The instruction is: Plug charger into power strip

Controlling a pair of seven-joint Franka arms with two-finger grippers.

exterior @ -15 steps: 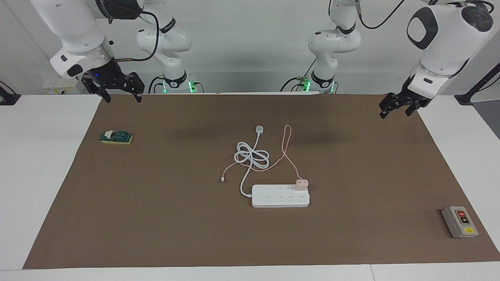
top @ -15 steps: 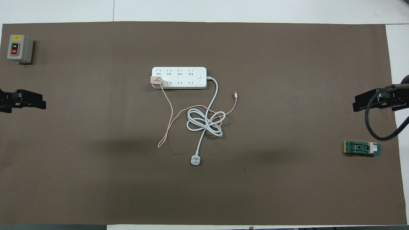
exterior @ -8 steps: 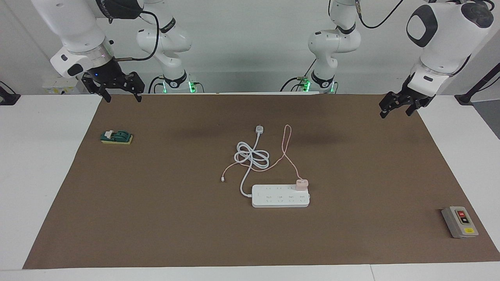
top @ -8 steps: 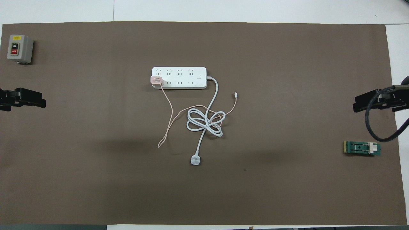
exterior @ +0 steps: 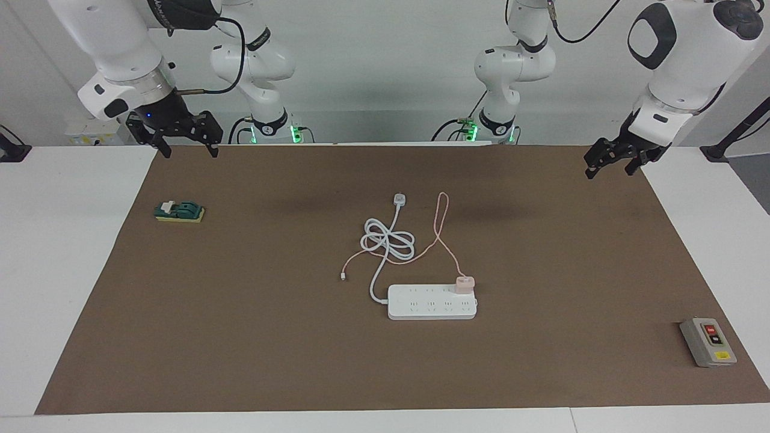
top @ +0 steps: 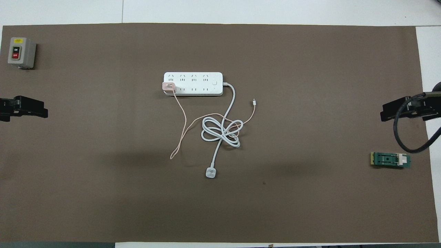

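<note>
The white power strip (exterior: 430,305) lies flat at the middle of the brown mat; it also shows in the overhead view (top: 196,79). The pale-pink charger (exterior: 464,284) sits upright on the strip's end socket toward the left arm's end, in the row nearer the robots, and shows from overhead too (top: 168,86). Its thin pink cable (exterior: 444,231) loops over the mat. My left gripper (exterior: 609,172) hangs open and empty over the mat's edge at the left arm's end. My right gripper (exterior: 189,151) hangs open and empty over the mat's edge at the right arm's end.
The strip's thick white cord (exterior: 388,242) is coiled nearer the robots and ends in a small white plug (exterior: 400,199). A grey box with red and black buttons (exterior: 708,341) sits at the left arm's end. A green block (exterior: 179,211) sits at the right arm's end.
The left gripper has barely moved. Nothing else has moved.
</note>
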